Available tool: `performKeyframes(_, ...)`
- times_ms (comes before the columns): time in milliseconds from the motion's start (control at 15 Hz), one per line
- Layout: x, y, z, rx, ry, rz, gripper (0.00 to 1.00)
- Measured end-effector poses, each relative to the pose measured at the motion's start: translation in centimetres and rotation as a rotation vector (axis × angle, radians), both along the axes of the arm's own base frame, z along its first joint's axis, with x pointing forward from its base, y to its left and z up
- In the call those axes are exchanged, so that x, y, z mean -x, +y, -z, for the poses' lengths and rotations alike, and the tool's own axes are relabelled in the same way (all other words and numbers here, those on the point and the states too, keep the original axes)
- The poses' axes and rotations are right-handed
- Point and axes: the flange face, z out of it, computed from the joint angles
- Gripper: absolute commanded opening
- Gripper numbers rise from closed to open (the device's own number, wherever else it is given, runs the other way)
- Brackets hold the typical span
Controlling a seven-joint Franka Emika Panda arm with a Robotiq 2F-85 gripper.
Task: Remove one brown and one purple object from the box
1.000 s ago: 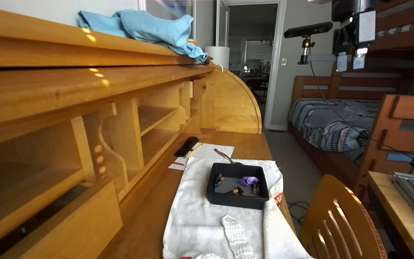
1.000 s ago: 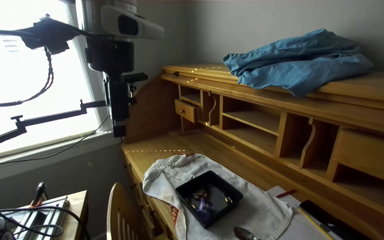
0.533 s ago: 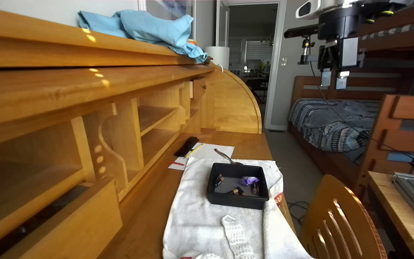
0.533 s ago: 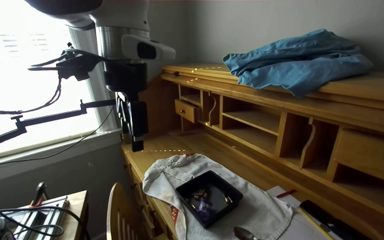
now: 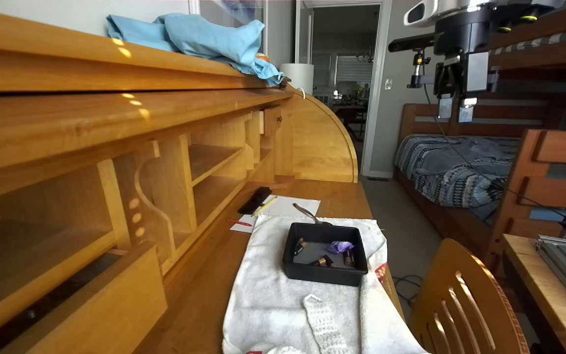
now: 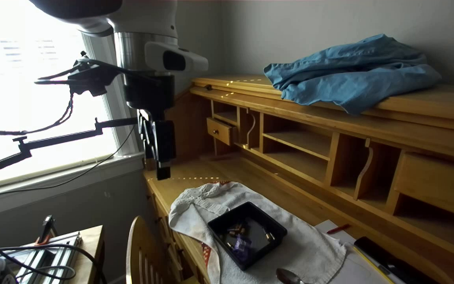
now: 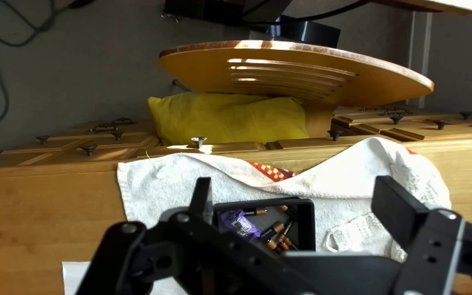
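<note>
In the wrist view, the crinkled purple wrapped packet [image 7: 239, 223] lay inside the square black low-walled tray [image 7: 309, 225], its long axis slanting from upper left to lower right. Just beside it, a black-and-copper cylindrical battery [image 7: 255, 212] lay nearly crosswise, copper end pointing right. The black two-fingered hand [image 7: 299, 203] hung released, spread wide.

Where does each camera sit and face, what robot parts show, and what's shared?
Exterior view: above the desk, facing the doorway; arm and gripper upper right.
Exterior view: roughly opposite, looking back over the desk, window left; arm, gripper left of centre.
Wrist view: on the arm, looking down past open fingers at the box.
All three share box, purple object, towel.
</note>
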Motion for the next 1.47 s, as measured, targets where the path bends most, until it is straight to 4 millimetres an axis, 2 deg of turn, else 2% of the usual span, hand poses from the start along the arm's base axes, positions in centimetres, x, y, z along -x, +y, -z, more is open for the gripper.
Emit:
performKeyframes(267,-0.6,0.0,0.4,0.027,-0.011,-0.014,1.0)
performKeyframes(933,-5.2,1.0,3.2,0.056,-0.158,-0.13,1.0)
performKeyframes(1467,-7.4,0.7,5.5,0.037,-0.221,-0.167,1.0)
